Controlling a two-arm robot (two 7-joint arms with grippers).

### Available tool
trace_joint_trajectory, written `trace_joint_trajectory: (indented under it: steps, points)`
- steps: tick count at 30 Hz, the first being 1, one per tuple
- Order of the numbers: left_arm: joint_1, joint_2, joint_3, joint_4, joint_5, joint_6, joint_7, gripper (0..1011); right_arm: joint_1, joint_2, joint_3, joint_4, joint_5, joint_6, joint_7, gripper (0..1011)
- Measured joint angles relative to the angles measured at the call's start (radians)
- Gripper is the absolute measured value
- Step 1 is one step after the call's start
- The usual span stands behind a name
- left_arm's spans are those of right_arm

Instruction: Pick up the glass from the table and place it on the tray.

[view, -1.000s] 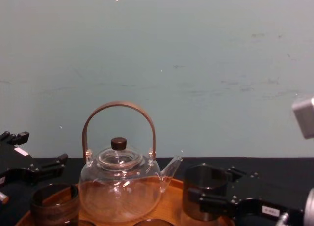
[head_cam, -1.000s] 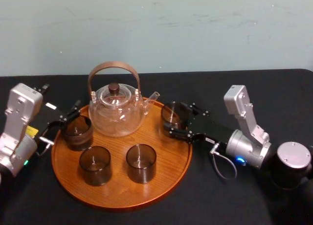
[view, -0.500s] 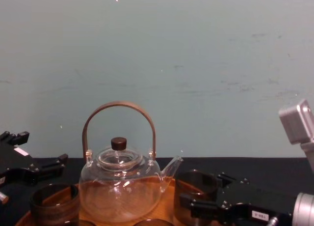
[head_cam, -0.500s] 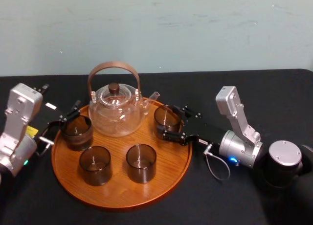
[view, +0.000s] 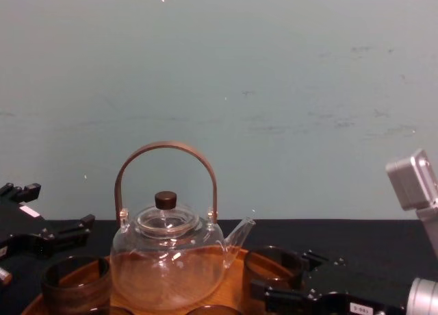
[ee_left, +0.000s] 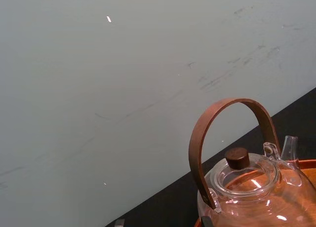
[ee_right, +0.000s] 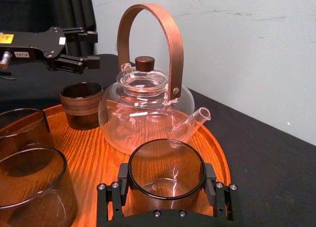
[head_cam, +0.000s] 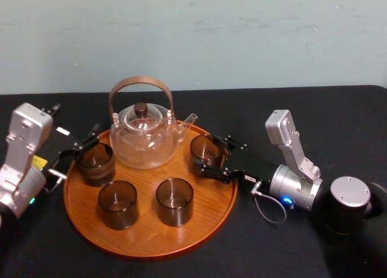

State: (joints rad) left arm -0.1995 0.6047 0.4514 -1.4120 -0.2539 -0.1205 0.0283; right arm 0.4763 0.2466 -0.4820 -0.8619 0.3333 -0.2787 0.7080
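Observation:
A dark-tinted glass (head_cam: 206, 150) stands low over the right side of the round wooden tray (head_cam: 148, 232), just in front of the teapot's spout. My right gripper (head_cam: 209, 153) is shut on it, one finger on each side. In the right wrist view the glass (ee_right: 165, 180) sits between the black fingers (ee_right: 122, 185) above the tray (ee_right: 89, 153). The chest view shows the glass (view: 270, 272) and right gripper (view: 287, 284) at the tray's right edge. My left gripper (head_cam: 75, 152) hangs open at the tray's left rim, beside another glass (head_cam: 95, 163).
A clear glass teapot (head_cam: 144, 133) with a brown arched handle stands at the back of the tray. Two more dark glasses (head_cam: 118, 203) (head_cam: 174, 200) stand at the tray's front. Black tablecloth (head_cam: 290, 242) surrounds the tray; a pale wall rises behind.
My right gripper has carried the glass leftward and lower, from the tray's right rim to inside it. The left arm has stayed still.

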Motion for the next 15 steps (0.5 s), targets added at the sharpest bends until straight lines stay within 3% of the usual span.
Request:
trace_joint_trajectory:
  steps: [15]
  points:
    - [0.0, 0.0, 0.0, 0.0, 0.0, 0.0, 0.0, 1001, 0.0, -0.001, 0.0, 0.002, -0.001, 0.001, -0.002, 902]
